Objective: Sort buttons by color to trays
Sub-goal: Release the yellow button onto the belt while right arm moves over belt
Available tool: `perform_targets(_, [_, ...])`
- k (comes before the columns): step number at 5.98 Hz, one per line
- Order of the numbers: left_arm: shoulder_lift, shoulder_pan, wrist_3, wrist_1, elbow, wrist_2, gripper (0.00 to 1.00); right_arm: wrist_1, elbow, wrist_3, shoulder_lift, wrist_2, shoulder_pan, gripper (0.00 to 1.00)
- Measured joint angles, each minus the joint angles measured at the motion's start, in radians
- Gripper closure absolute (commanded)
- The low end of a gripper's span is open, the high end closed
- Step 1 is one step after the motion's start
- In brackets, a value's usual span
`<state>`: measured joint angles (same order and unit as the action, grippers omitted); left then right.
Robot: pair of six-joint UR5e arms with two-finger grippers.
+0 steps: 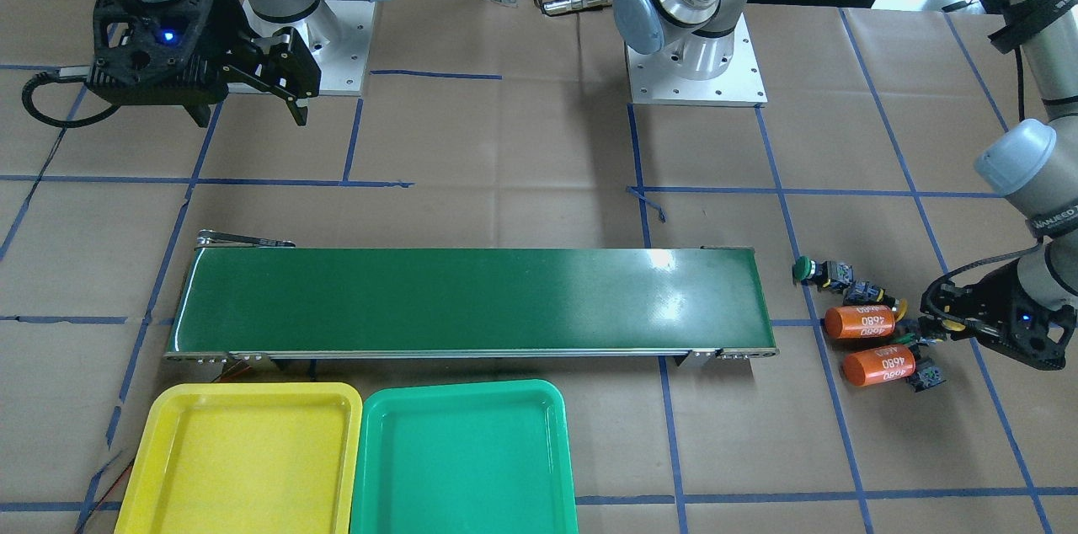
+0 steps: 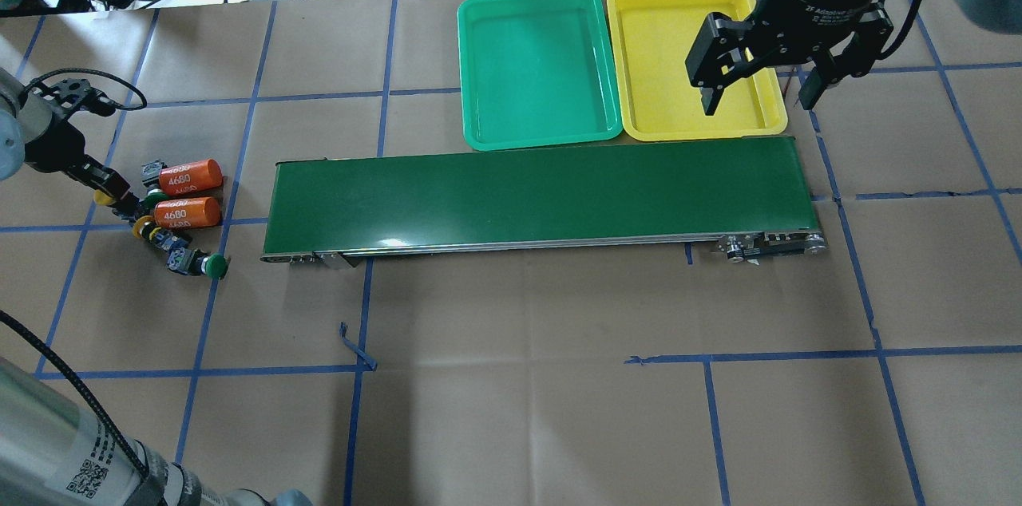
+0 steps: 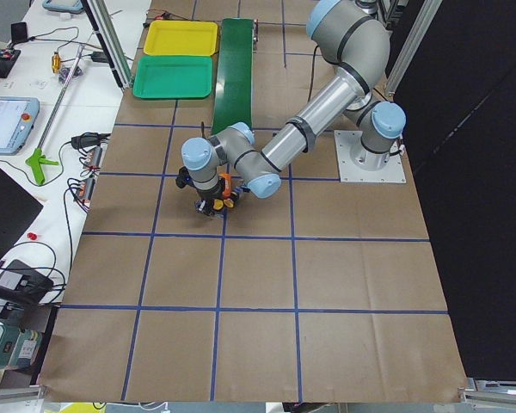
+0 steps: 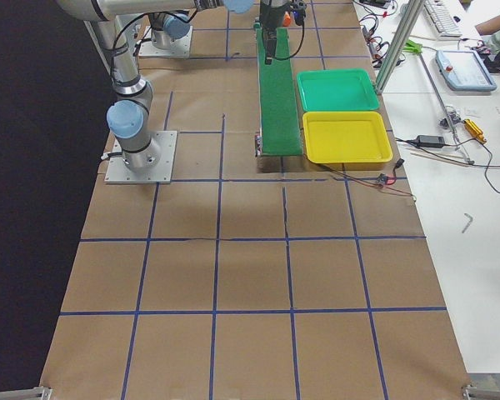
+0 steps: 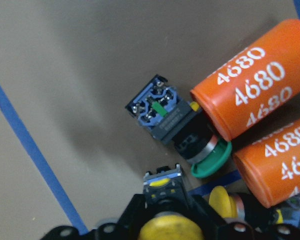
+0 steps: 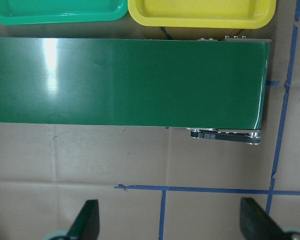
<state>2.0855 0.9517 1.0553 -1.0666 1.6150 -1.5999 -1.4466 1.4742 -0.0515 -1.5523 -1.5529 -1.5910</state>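
My left gripper (image 2: 108, 193) is low at the table's left end and is closing on a yellow-capped button (image 5: 165, 225). A green-capped button (image 5: 180, 127) lies just ahead of it against an orange cylinder (image 5: 245, 80). A second yellow cap (image 5: 225, 200) shows beside it. Another green button (image 2: 204, 264) lies a little apart from the cluster. My right gripper (image 2: 758, 95) is open and empty, held high over the near edge of the conveyor belt. The green tray (image 2: 479, 75) stands beside the yellow one. Both trays hold nothing.
Two orange cylinders marked "4680" (image 2: 188, 175) (image 2: 185, 212) lie among the buttons. A long dark green conveyor belt (image 2: 543, 199) runs alongside the trays, with the button cluster beyond its end. Blue tape lines cross the brown paper table cover.
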Motion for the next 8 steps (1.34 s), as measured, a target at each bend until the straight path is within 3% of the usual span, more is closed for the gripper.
perform_targets(2, [-0.042,0.018,-0.027,-0.072,-0.014,-0.005,0.97,-0.014,0.003,-0.094,0.0,0.002,-0.003,0.0])
perform_targets(4, [-0.148,0.114,-0.074,-0.259,-0.025,-0.016,0.97,-0.018,0.004,-0.299,0.01,0.008,-0.006,0.0])
perform_targets(6, [-0.228,0.282,-0.302,-0.367,-0.029,-0.042,0.97,-0.016,0.005,-0.557,0.028,0.006,-0.029,0.0])
perform_targets(8, [-0.239,0.445,-0.632,-0.419,-0.039,-0.052,0.96,-0.02,0.009,-0.924,0.048,0.0,-0.104,0.0])
